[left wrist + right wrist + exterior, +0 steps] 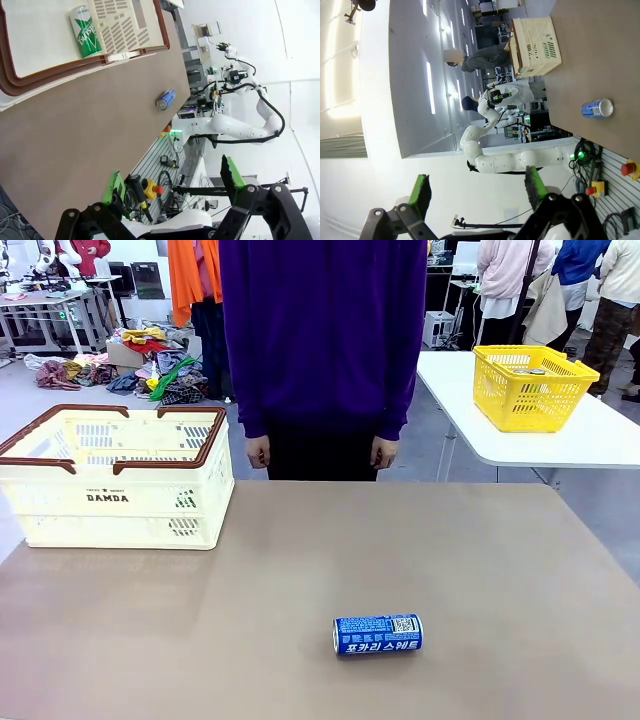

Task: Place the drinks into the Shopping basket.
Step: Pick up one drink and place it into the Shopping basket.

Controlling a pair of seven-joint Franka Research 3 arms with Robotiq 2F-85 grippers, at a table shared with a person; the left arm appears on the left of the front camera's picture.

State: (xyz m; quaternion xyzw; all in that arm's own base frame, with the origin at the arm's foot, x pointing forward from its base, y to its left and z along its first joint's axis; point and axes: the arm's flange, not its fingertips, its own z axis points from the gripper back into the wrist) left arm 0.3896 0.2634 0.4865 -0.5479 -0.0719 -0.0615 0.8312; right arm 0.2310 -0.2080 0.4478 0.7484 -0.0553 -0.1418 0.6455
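Blue aluminium can (378, 634) lies sideways, axis left-right, right of centre: right gripper (477, 174) likely nearer. It and left gripper (172, 170) gape empty.

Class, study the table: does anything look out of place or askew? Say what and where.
The blue can lies on its side on the table, well apart from the Shopping basket, where a green can already lies.

A robotics lab — emergency-stop button (629, 168), white worktable (600, 445), heaped clothes (160, 375) on the floor.
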